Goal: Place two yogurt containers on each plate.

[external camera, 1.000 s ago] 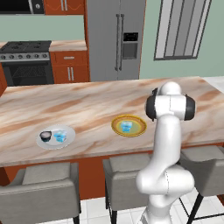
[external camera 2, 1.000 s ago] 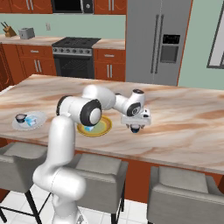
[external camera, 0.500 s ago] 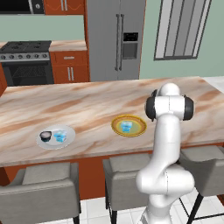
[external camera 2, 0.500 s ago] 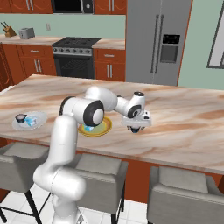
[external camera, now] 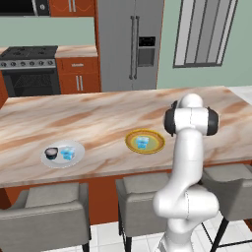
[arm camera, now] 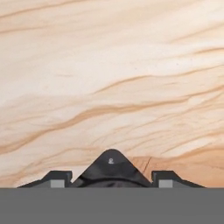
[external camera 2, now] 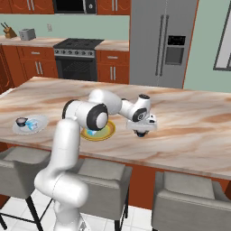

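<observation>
Beside the yellow-rimmed plate [external camera: 129, 142] and its upright blue cup [external camera: 142, 142], the claw [external camera 2: 141, 133] hangs, grip unclear.

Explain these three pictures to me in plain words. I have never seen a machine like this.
The machine is a white robot arm on a base that can drive, in a computer-drawn kitchen. Two pictures come from cameras on the base, behind the arm to its left and right. The third comes from a camera on the hand, looking along the gripper.

On the marble counter lie two plates. The white-grey plate holds a dark yogurt cup and a light blue cup. The yellow-rimmed plate holds one light blue cup.

The gripper is down at the counter, beside the yellow-rimmed plate. In the hand view a dark rounded thing, probably another yogurt cup, sits between the fingertips. I cannot tell whether they grip it.
</observation>
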Robot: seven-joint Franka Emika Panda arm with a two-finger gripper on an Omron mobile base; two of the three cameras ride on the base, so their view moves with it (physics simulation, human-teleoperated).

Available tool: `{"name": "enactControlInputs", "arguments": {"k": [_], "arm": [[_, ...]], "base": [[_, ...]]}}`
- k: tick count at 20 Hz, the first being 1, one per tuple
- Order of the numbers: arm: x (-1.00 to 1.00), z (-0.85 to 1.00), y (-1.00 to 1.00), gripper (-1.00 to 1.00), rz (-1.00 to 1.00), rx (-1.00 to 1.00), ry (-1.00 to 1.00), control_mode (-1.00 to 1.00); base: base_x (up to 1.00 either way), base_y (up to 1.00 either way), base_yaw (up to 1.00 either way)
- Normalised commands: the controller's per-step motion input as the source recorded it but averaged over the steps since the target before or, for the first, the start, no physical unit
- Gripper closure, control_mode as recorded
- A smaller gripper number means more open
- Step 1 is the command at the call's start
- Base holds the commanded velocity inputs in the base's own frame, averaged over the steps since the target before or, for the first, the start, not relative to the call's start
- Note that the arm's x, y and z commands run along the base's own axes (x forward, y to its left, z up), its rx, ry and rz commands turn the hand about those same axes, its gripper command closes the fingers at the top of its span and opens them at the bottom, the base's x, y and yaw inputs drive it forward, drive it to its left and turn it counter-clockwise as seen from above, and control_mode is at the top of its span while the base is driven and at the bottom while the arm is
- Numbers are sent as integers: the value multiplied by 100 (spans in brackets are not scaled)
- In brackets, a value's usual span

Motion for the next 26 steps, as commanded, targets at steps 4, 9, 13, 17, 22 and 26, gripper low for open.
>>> {"name": "enactControlInputs", "arguments": {"k": [4, 9, 13, 17, 22, 26], "arm": [[-32, 22, 16, 100, 0, -4, 0, -100], [-30, 55, 56, 100, 0, -24, 1, -100], [-16, 46, 71, 100, 0, -26, 12, -100], [-7, 37, 70, 100, 0, -6, 24, -100], [-9, 37, 57, 100, 0, 3, 27, -100], [-11, 18, 56, 100, 0, 10, 29, -100]], "base": [[0, 0, 0], [0, 0, 0], [0, 0, 0], [0, 0, 0], [0, 0, 0], [0, 0, 0]]}}
